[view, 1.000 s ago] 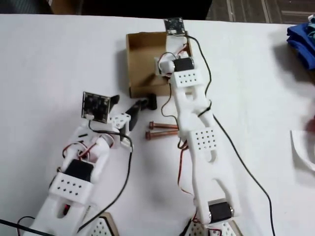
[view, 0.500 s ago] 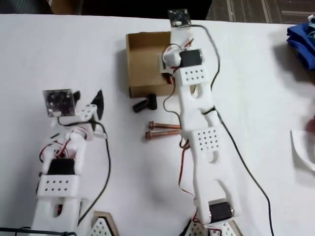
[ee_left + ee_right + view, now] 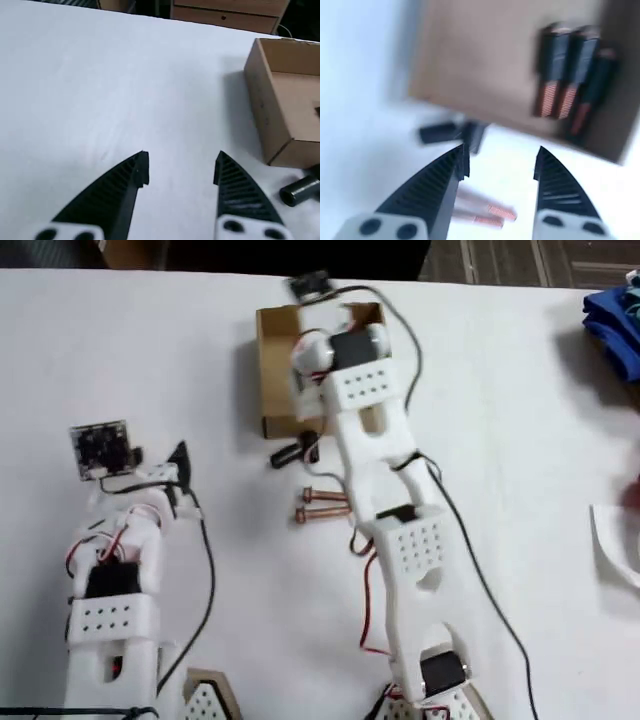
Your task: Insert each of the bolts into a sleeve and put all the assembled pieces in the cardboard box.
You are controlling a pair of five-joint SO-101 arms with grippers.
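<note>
Three black-sleeved copper bolts (image 3: 574,70) in cardboard box (image 3: 470,55); two bare bolts (image 3: 322,512) outside.

The left arm (image 3: 110,615) and the right arm (image 3: 410,540) are made of white printed shells, pierced by grids of small holes, fitted with black servo blocks and strung with red and black cables. The left gripper (image 3: 180,162) and the right gripper (image 3: 500,155) are formed of black, ribbed, tapering fingers (image 3: 122,187) on white mounts.

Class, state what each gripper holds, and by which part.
Nothing is held: the black left gripper and the black right gripper are both open and empty.
</note>
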